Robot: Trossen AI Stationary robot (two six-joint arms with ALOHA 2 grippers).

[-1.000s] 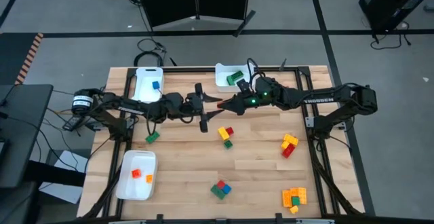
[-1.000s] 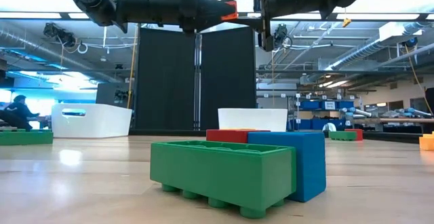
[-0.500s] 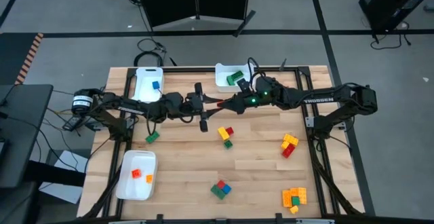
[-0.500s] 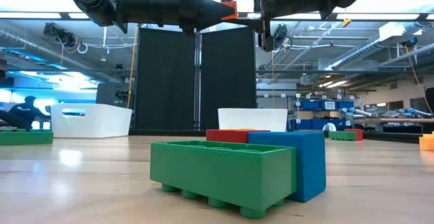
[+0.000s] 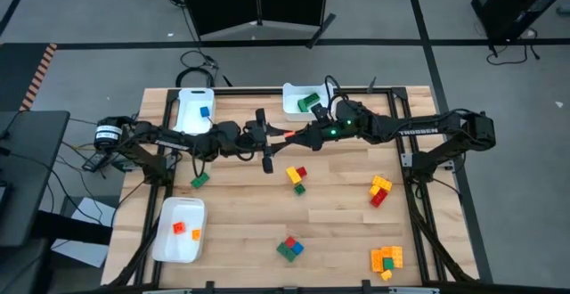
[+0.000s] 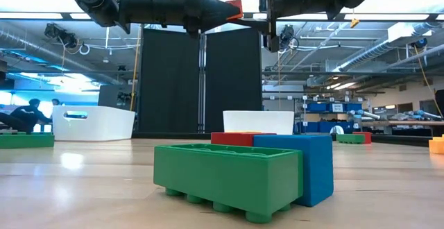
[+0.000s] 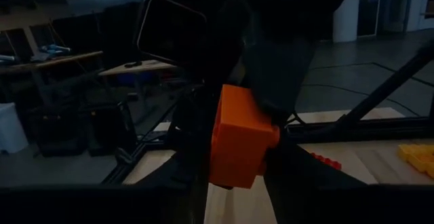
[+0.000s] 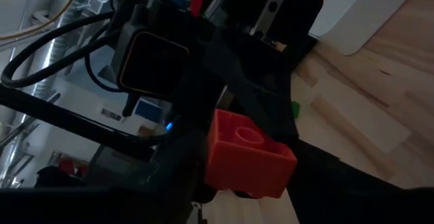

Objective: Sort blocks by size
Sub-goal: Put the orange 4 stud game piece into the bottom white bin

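A small orange block (image 6: pixel 236 8) hangs high over the table's middle, where my two arms meet tip to tip. My left gripper (image 5: pixel 281 134) reaches in level from the table's left and is shut on it. My right gripper (image 5: pixel 299 135) comes from the right and is open. In the low view its fingers stand spread above and below the block. Other blocks lie on the wood in clusters: yellow-red-green (image 5: pixel 296 177), yellow-red (image 5: pixel 379 190), green-blue-red (image 5: pixel 289 248) and orange-yellow (image 5: pixel 386 259). A single green block (image 5: pixel 199 179) lies apart from them. My left gripper pinches the orange block by two opposite sides (image 7: pixel 227 149) between its two fingers. The fingers come in level from the table's left. The block is lifted clear, far above the table, with its hollow underside (image 8: pixel 245 136) turned toward my right wrist.
Three white trays stand on the table: far left with a blue block (image 5: pixel 191 114), far middle with a green block (image 5: pixel 294 99), near left with orange blocks (image 5: pixel 180 232). A black frame runs along the table's edges (image 5: pixel 419 214). People sit far off at the left of the low view.
Both arms have kept their place. My left gripper has shut on the orange block. My right gripper's fingers have spread apart from it. The block has stayed where it was in the air.
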